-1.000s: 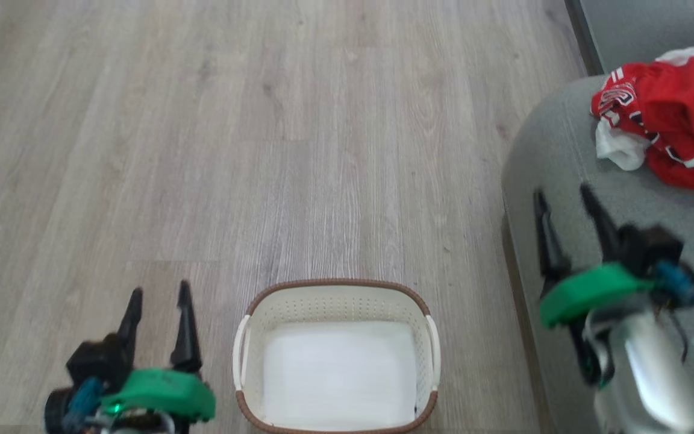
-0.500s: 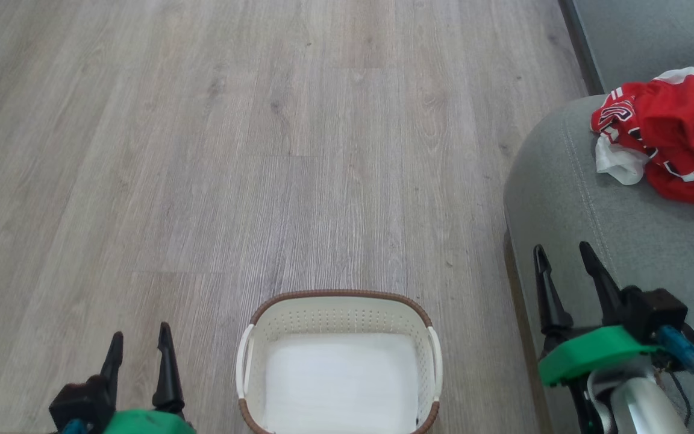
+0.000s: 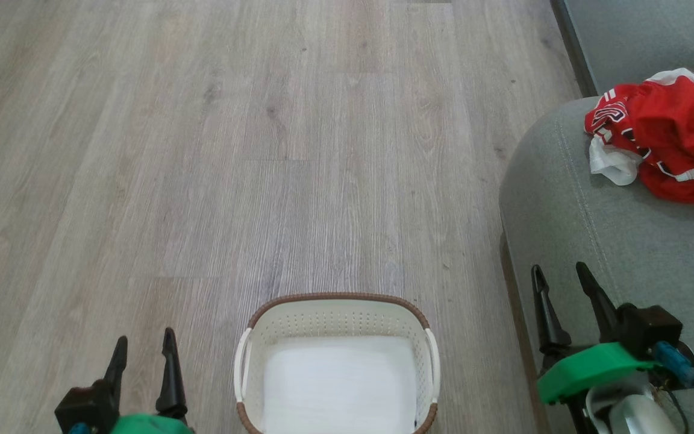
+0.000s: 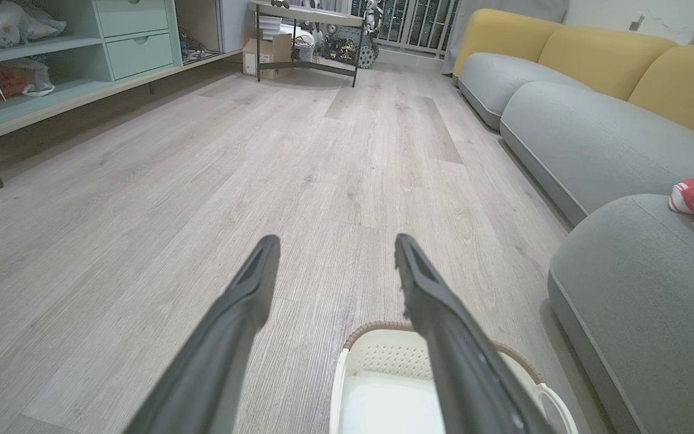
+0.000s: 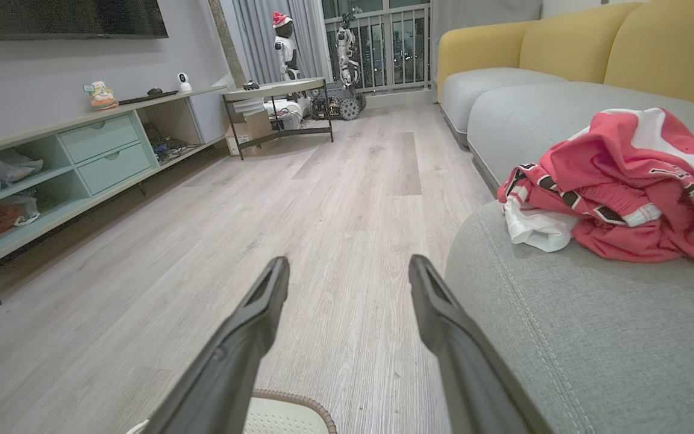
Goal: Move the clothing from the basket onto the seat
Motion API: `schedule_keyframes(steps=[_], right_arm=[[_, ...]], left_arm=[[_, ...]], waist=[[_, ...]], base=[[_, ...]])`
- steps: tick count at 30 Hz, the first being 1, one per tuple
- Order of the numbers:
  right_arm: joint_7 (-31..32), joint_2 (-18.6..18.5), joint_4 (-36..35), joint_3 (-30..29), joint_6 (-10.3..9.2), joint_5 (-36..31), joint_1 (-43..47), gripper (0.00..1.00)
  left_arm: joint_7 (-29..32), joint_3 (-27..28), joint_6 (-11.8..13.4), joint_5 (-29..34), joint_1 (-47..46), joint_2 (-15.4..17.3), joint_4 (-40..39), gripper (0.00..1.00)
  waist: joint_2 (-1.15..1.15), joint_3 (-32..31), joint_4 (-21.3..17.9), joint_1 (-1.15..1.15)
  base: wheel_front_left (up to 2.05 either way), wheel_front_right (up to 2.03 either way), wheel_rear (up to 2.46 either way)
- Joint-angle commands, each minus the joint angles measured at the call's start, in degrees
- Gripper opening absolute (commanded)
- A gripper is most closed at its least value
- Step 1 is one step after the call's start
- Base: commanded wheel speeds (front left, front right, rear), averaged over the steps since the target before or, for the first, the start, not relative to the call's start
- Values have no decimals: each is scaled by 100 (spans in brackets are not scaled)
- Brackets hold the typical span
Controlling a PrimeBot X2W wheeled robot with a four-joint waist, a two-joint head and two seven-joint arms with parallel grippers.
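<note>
The red clothing (image 3: 666, 144) with white trim and black lettering lies crumpled on the grey-green seat (image 3: 612, 241) at the right; the same clothing (image 5: 618, 187) and seat (image 5: 594, 343) fill the right of the right wrist view. The cream basket (image 3: 336, 313) with a brown rim stands on the floor at the bottom centre, nothing inside it. My left gripper (image 3: 144, 343) is open, low, left of the basket. My right gripper (image 3: 559, 277) is open over the seat's front edge, well short of the clothing. The basket's rim (image 4: 377, 355) shows in the left wrist view between the fingers (image 4: 425, 283).
Pale wood-look floor (image 3: 232, 150) stretches ahead. A mint-green low shelf unit (image 5: 82, 157) runs along the left wall. A small table (image 5: 275, 96) and small robot figures stand at the far end. Yellow back cushions (image 4: 600, 54) top the sofa.
Both arms have dropped lower and nearer in the head view. The whole picture has shifted a little, so the camera moved. Basket and clothing lie as before.
</note>
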Motion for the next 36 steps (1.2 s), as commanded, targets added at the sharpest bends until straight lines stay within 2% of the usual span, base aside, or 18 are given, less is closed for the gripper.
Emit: schedule_keyframes(steps=[1, 11, 12, 16, 36], right_arm=[[-38, 10, -149, 134, -1, 36, -130, 100], [-38, 10, -19, 116, -1, 65, -127, 100], [0, 1, 146, -10, 0, 50, 3, 0], [8, 2, 536, 4, 1, 50, 161, 0], [330, 3, 431, -111, 1, 1265, 59, 0]], left_arm=[[-71, 227, -27, 47, -196, -14, -154, 100], [-71, 264, -79, 160, -205, -66, -67, 100], [1, 58, -77, 101, 0, -71, 90, 0], [16, 40, -76, 95, 71, -120, 481, 0], [332, 250, -290, -1063, -182, -151, 492, 0]], waist=[[0, -2, 3, 0], [0, -19, 31, 0], [0, -20, 30, 0], [0, -20, 31, 0], [0, 11, -20, 0]], base=[[0, 0, 0], [0, 0, 0], [0, 0, 0], [0, 0, 0], [0, 0, 0]])
